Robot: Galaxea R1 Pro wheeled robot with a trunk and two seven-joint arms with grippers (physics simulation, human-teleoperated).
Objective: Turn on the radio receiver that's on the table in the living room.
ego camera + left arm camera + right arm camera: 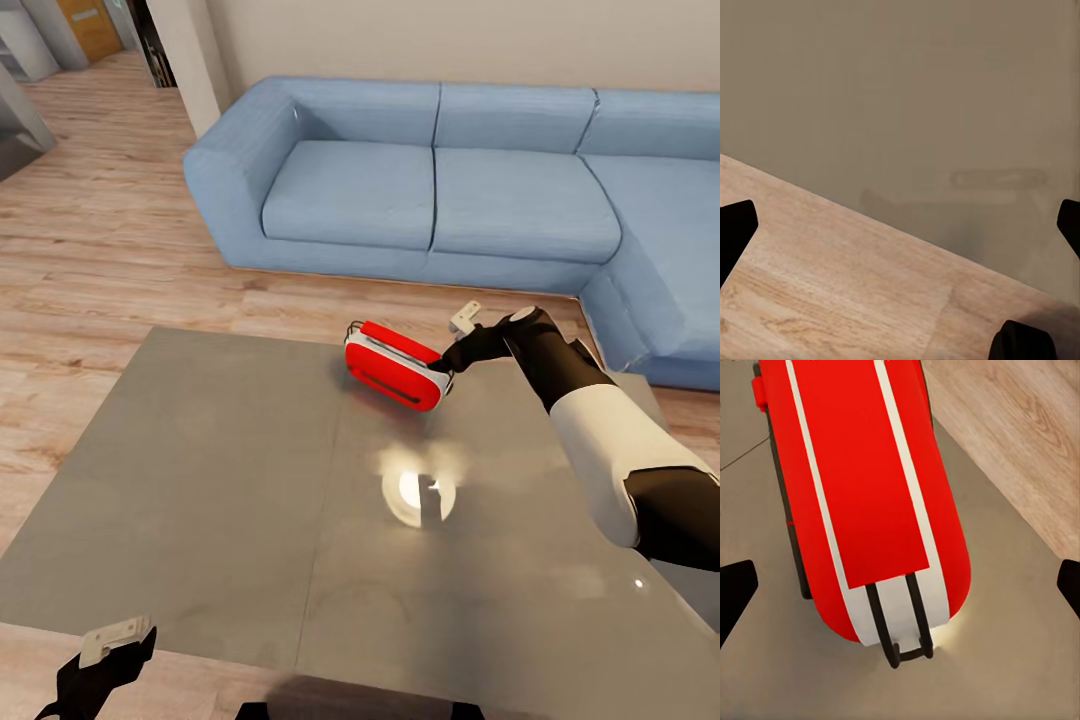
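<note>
The red radio receiver (pixel 395 370) with white trim lies tilted near the far edge of the grey table (pixel 200 450), its red handle uppermost. My right gripper (pixel 450 362) reaches its right end, close to or touching it. In the right wrist view the radio (pixel 870 472) runs lengthwise between the wide-apart fingertips (pixel 735 592), so the right gripper (pixel 900 589) is open around it without gripping it. Its dial is hidden. My left gripper (pixel 100 660) hangs open by the table's near left edge, and in its own wrist view the left gripper (pixel 900 225) holds nothing.
A blue L-shaped sofa (pixel 450 190) stands behind the table and wraps round on the right. Light wood floor (pixel 90 240) stretches to the left and shows beside the table top (pixel 907 97) as floor (pixel 832 300). A bright lamp reflection (pixel 415 490) sits mid-table.
</note>
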